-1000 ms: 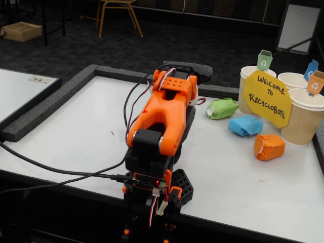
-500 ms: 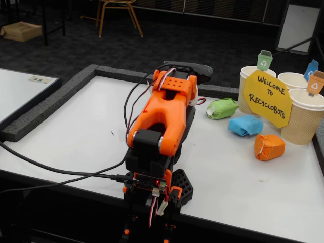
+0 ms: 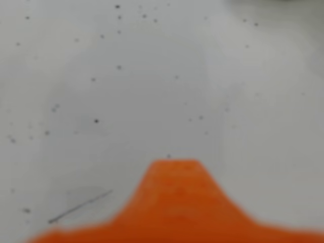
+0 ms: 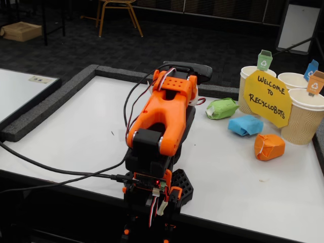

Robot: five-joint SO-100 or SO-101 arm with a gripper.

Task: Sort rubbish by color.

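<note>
White tabletop (image 4: 76,136) bordered by a dark grey foam rim, set in a room with dark carpet, a wooden chair and a cardboard box on the floor at the back. Orange and black arm (image 4: 162,119) folded over its base at the near edge of the table, black cables trailing off to the left edge in the fixed view. Gripper (image 3: 174,167) seen only in the wrist view as one blurred orange tip entering from the bottom edge, close above the speckled white surface and a thin pencil-like mark (image 3: 80,206); whether it is spread or closed cannot be told, and nothing is seen in it. Green wad (image 4: 221,108), blue wad (image 4: 245,125) and orange wad (image 4: 269,147) lying in a diagonal row toward the far right corner of the table, well apart from the arm, the green one farthest back and the orange one nearest. Just behind them, three beige ribbed paper cups (image 4: 302,121) with small coloured flags, fronted by a yellow sign (image 4: 267,98) reading "Welcome to Recyclobots"; the blue wad lies just beside the foot of the sign.
</note>
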